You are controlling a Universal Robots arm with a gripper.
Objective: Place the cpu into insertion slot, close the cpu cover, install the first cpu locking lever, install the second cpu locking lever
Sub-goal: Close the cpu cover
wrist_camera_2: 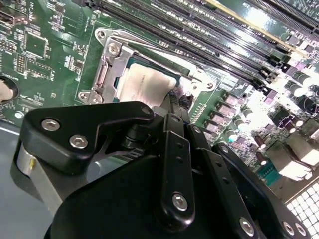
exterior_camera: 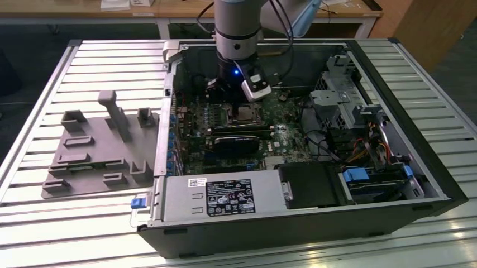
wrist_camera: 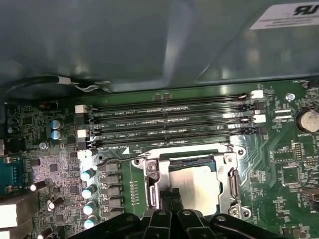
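The cpu [wrist_camera: 197, 181], a dull silvery square, lies in the insertion slot [wrist_camera: 149, 172] on the green board. The cpu cover [wrist_camera: 232, 179], a thin silver frame, lies flat around it, also seen in the second wrist view as cover [wrist_camera_2: 112, 64] around cpu [wrist_camera_2: 144, 84]. A thin wire locking lever [wrist_camera: 114, 159] runs along the socket side nearest the memory slots, its hooked end sticking out. My gripper [wrist_camera: 169, 195] hangs right over one edge of the socket, black fingers [wrist_camera_2: 172, 107] pressed together and holding nothing. In the exterior view the gripper [exterior_camera: 232, 103] hovers inside the open case above the socket [exterior_camera: 242, 114].
Long memory slots [wrist_camera: 169, 122] run beside the socket. A black rectangular module [exterior_camera: 234, 142] lies just past it, then the power supply [exterior_camera: 223, 195]. A drive cage [exterior_camera: 343, 100] and cables fill the exterior view's right. A grey fixture plate [exterior_camera: 97, 151] rests on the slatted table.
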